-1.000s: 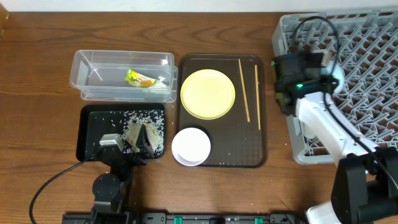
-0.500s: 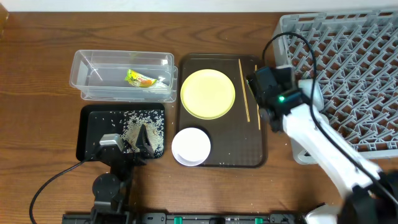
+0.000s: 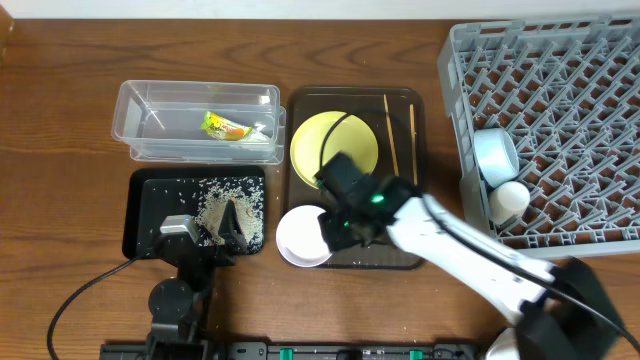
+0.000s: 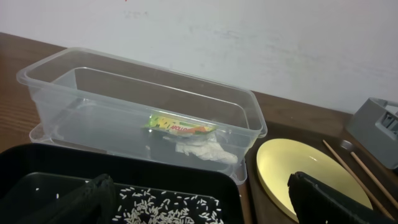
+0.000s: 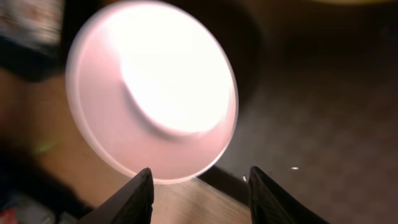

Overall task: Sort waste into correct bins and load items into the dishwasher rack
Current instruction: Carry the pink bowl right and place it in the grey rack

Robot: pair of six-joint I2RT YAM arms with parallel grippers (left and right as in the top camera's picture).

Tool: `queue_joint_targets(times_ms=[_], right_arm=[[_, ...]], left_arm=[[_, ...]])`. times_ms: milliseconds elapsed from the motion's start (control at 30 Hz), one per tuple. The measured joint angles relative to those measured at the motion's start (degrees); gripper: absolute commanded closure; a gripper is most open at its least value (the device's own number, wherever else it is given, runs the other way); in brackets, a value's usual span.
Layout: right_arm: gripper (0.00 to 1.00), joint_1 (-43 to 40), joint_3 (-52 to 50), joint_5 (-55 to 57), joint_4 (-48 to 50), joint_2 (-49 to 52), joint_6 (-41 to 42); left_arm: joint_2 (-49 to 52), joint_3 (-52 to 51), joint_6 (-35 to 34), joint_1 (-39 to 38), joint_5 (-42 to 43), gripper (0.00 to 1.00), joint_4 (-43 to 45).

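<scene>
Loading step. Right end effector [image 5: 199, 186] is hovering, fingers apart, just over the white bowl [image 5: 152, 93] at the brown serving tray's [image 3: 400, 235] front-left corner. Next move is likely calling for pinching the rim, then carrying to the dishwasher rack [image 3: 560, 90]. Left end effector [image 4: 211, 198] is idling agape over the black tray [image 4: 37, 162].

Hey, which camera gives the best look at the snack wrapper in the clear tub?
The left wrist view: the snack wrapper lies close and sharp in the clear tub, beside white paper. Overhead shows it only small; the right wrist view misses it.
</scene>
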Motion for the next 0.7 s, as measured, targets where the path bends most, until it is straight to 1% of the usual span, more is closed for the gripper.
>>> queue_joint_targets(times_ms=[33, 167, 200, 367, 500, 567, 700], right_arm=[[0.60, 0.5, 0.0, 0.5, 0.2, 1.6, 1.1], [0.93, 0.6, -0.1, 1.5, 0.7, 6.7, 3.9], [0.99, 0.6, -0.1, 1.5, 0.5, 7.6, 4.4], [0.99, -0.3, 0.1, 1.9, -0.8, 7.2, 6.0], [0.99, -1.3, 0.0, 7.7, -5.1, 2.9, 5.8], [0.99, -3.0, 0.0, 14.1, -7.7, -1.2, 5.7], [0.99, -9.1, 0.0, 31.1, -10.2, -12.1, 5.7]], left_arm=[[0.0, 0.0, 0.0, 0.0, 0.0, 0.09, 0.0], [0.0, 0.0, 0.0, 0.0, 0.0, 0.09, 0.0], [0.0, 0.0, 0.0, 0.0, 0.0, 0.09, 0.0], [0.0, 0.0, 0.0, 0.0, 0.0, 0.09, 0.0], [0.0, 0.0, 0.0, 0.0, 0.0, 0.09, 0.0], [0.0, 0.0, 0.0, 0.0, 0.0, 0.09, 0.0], [0.0, 0.0, 0.0, 0.0, 0.0, 0.09, 0.0]])
